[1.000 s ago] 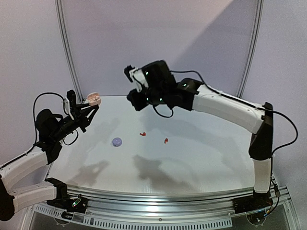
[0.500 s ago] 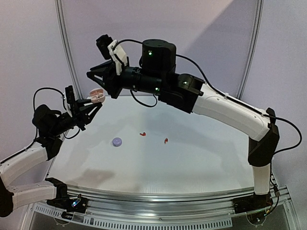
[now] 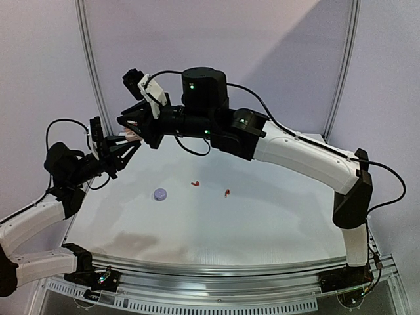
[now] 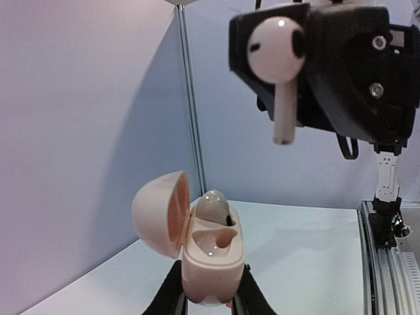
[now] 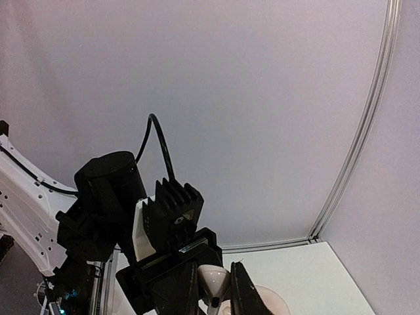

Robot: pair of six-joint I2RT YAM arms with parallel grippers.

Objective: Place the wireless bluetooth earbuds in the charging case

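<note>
My left gripper [image 4: 209, 292] is shut on a pale pink charging case [image 4: 209, 259], held upright in the air with its lid swung open to the left. One earbud [image 4: 214, 206] sits in the far slot and the near slot [image 4: 214, 241] is empty. Above it my right gripper [image 5: 214, 289] is shut on a white earbud [image 4: 278, 65] with its stem pointing down, a gap above the case. In the top view both grippers meet at the far left, right gripper [image 3: 129, 126] just over the case [image 3: 133, 136].
Two red earbuds [image 3: 195, 183] [image 3: 227, 192] lie on the white table [image 3: 275, 216] near its middle. A closed lilac round case [image 3: 160, 193] rests to their left. A metal frame post [image 3: 92, 65] stands behind the grippers.
The right arm swung left from the table's back middle to above the left gripper's case, then dropped slightly closer to it. The left arm and its case stayed almost still.
</note>
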